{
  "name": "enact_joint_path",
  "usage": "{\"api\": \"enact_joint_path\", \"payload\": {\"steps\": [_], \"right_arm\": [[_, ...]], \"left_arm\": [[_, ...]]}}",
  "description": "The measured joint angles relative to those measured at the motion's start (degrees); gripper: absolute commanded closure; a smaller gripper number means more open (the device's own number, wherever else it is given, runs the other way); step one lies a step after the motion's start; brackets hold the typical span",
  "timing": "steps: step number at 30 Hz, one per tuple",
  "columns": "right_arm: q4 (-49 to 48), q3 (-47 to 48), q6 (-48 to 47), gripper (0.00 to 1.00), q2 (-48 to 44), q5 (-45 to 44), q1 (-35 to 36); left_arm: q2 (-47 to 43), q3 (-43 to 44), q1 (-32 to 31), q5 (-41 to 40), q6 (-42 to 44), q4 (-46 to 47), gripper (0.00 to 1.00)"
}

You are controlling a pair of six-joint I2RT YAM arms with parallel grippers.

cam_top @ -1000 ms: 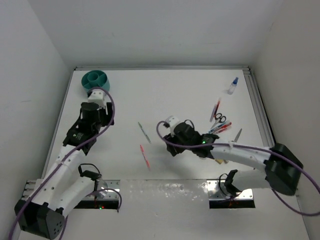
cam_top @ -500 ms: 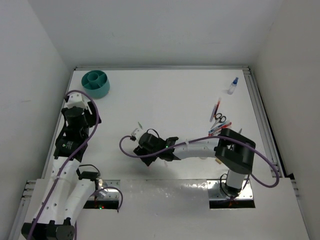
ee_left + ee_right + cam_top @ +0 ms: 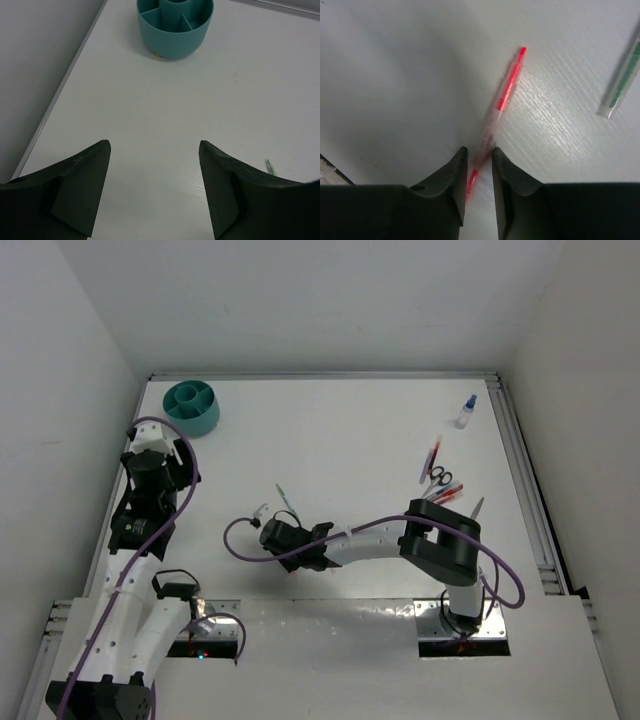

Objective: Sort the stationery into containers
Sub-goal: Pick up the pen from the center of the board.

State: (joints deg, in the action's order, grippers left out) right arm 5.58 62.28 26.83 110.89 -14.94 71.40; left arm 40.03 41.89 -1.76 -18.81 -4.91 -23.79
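Observation:
My right gripper (image 3: 478,150) is low on the table with its jaws closed in on a red pen (image 3: 507,90), which runs out ahead between the fingertips. In the top view that gripper (image 3: 278,535) covers the pen. A green pen (image 3: 622,80) lies apart to the right and shows on the table in the top view too (image 3: 287,502). The teal pot (image 3: 192,407) stands in the far left corner. My left gripper (image 3: 154,145) is open and empty above bare table, facing the pot (image 3: 175,25), well short of it.
More stationery lies at the right: a blue-capped bottle (image 3: 466,412), scissors (image 3: 438,478), red pens (image 3: 432,455) and more pens (image 3: 446,494). The left wall and the table's left edge run close beside my left arm (image 3: 140,510).
My right arm swept left from mid-table onto the red pen and its jaws narrowed around it. The left arm drew back from the pot toward the left edge.

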Motion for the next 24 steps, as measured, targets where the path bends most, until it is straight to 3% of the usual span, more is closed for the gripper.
{"api": "enact_joint_path", "payload": {"steps": [5, 13, 20, 24], "right_arm": [[0.0, -0.3, 1.7, 1.00, -0.2, -0.1, 0.0], [5.9, -1.9, -1.2, 1.00, -4.9, 0.4, -0.4], [13.7, -2.1, -4.7, 1.00, -21.3, 2.7, -5.8], [17.0, -8.2, -4.3, 1.00, -31.5, 2.3, -11.9]], "left_arm": [[0.0, 0.0, 0.0, 0.6, 0.1, 1.3, 0.31], [-0.6, 0.0, 0.0, 7.4, 2.3, 2.1, 0.31], [0.4, 0.1, -1.0, 23.5, 9.0, 3.0, 0.42], [5.3, 2.2, -3.5, 31.9, 11.8, 0.9, 0.46]]}}
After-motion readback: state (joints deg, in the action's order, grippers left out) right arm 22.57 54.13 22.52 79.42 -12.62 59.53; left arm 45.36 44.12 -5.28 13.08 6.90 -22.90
